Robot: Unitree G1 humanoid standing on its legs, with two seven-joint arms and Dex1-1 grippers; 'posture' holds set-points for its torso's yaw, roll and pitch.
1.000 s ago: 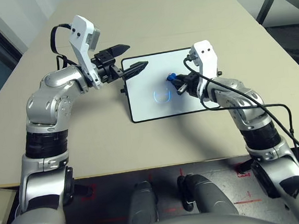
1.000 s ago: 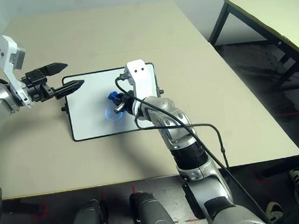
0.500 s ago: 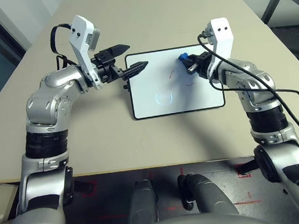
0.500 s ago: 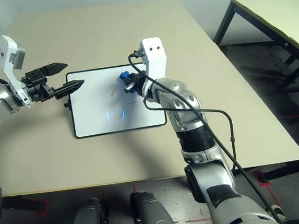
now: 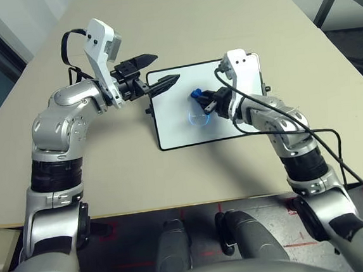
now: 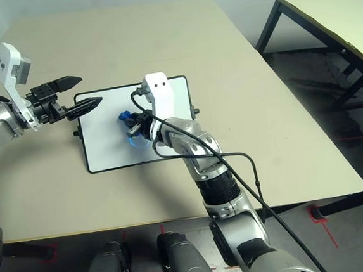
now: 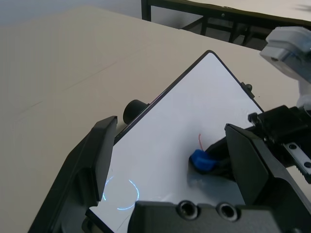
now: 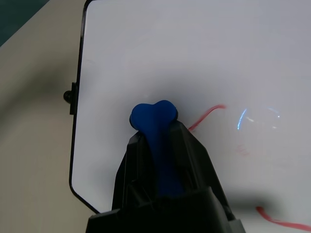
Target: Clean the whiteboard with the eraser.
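Taking the whiteboard (image 5: 180,120) as our landmark, we start at its left edge, where our left gripper (image 5: 153,71) hangs level in the air just above the board's far-left corner region. Its two fingers (image 5: 164,83) stand spread apart with nothing between them. We judge that it waits there so it can press down and steady the board if wiping starts to drag it across the worktop (image 5: 222,18).

The board itself lies flat on the worktop, slightly skewed, with a small black knob (image 7: 133,108) on its left frame. A faint bluish ring (image 5: 197,117) shows near its middle, and thin red pen strokes (image 8: 208,115) are visible in the right wrist view, so we judge that cleaning is unfinished.

Over the middle of the board, our right gripper (image 5: 205,99) points left and down toward the surface. Its fingers (image 8: 194,155) are clamped narrowly on the eraser (image 5: 197,94), the blue block gripped along its waist so that its rounded head sticks out ahead of the fingertips. Held that way, the head meets the board first, which suits rubbing. The eraser sits just beside the ring and close to one red stroke; we cannot tell whether it is pressing on the surface.
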